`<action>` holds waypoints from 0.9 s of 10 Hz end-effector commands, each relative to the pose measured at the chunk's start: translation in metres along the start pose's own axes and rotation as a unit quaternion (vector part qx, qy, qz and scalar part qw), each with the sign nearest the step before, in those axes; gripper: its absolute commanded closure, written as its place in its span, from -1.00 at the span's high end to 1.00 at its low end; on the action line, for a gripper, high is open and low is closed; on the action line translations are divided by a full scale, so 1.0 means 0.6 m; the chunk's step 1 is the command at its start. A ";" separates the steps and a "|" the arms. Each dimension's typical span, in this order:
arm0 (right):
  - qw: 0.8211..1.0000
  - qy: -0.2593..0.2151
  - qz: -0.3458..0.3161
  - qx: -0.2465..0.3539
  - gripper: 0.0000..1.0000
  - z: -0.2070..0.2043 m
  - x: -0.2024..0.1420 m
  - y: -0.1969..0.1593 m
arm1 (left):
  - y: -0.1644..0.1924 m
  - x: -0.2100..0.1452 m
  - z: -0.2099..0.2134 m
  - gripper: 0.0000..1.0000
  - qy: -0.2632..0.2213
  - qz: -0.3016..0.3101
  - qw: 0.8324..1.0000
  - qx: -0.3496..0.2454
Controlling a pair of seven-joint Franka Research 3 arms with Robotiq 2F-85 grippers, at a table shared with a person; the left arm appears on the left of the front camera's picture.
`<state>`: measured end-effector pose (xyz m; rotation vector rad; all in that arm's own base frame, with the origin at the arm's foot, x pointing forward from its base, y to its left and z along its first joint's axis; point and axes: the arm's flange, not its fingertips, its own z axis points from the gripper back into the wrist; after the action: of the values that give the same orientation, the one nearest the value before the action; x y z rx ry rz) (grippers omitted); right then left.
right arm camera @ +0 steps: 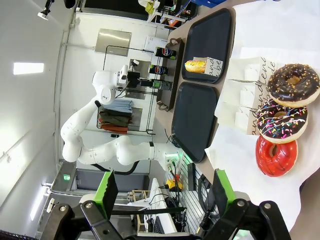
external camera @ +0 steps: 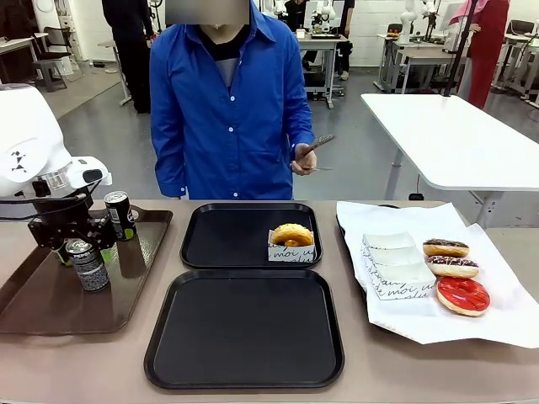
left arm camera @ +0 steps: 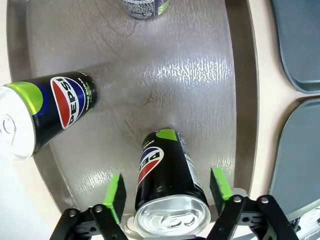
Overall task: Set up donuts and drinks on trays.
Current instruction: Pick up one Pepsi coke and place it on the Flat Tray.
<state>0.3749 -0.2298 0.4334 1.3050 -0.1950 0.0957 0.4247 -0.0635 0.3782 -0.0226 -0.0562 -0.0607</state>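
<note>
Tan table (external camera: 76, 370), person in blue shirt standing at far side. Far black tray (external camera: 210, 244) holds one golden donut (external camera: 292, 233) in a white box (external camera: 290, 253), toward its right edge; near black tray (external camera: 244, 332) sits just in front. Three more donuts lie on white paper (external camera: 505, 328) at right: choc (external camera: 445, 247), choc w/ sprinkles (external camera: 452, 266), red (external camera: 462, 295), beside a stack of white boxes (external camera: 394, 263).

Three cans stand on brown tray (external camera: 34, 307) at left. Left gripper (left arm camera: 166, 177) straddles the front can (external camera: 88, 268), green pads (left arm camera: 116, 192) apart w/ a gap each side (not pinching it). Second can (left arm camera: 50, 112) is near it, third (external camera: 120, 215) farther back. Right gripper (right arm camera: 164, 179) has fingers apart, nothing between. Person's hand (external camera: 301, 162) holds tongs (external camera: 316, 146).
</note>
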 end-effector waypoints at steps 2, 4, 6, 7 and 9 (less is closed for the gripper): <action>1.000 0.001 -0.001 0.000 1.00 -0.001 0.000 0.000 | 0.000 0.004 -0.002 -0.16 -0.003 -0.007 1.000 0.005; 1.000 0.001 -0.001 0.000 1.00 -0.001 0.000 0.000 | 0.000 0.006 -0.003 -1.00 0.004 0.004 1.000 0.007; 1.000 0.001 -0.001 0.000 1.00 -0.001 0.000 0.000 | -0.003 0.003 0.000 -0.97 0.009 0.003 1.000 0.013; 1.000 0.001 -0.001 0.000 1.00 -0.001 0.000 0.000 | -0.007 -0.006 0.013 -0.97 0.002 -0.001 1.000 0.015; 1.000 0.001 -0.001 0.000 1.00 -0.001 0.000 0.000 | -0.018 -0.038 0.066 -1.00 -0.001 0.012 1.000 0.023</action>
<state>0.3748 -0.2299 0.4334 1.3050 -0.1951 0.0955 0.4163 -0.0680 0.3947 -0.0101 -0.0521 -0.0591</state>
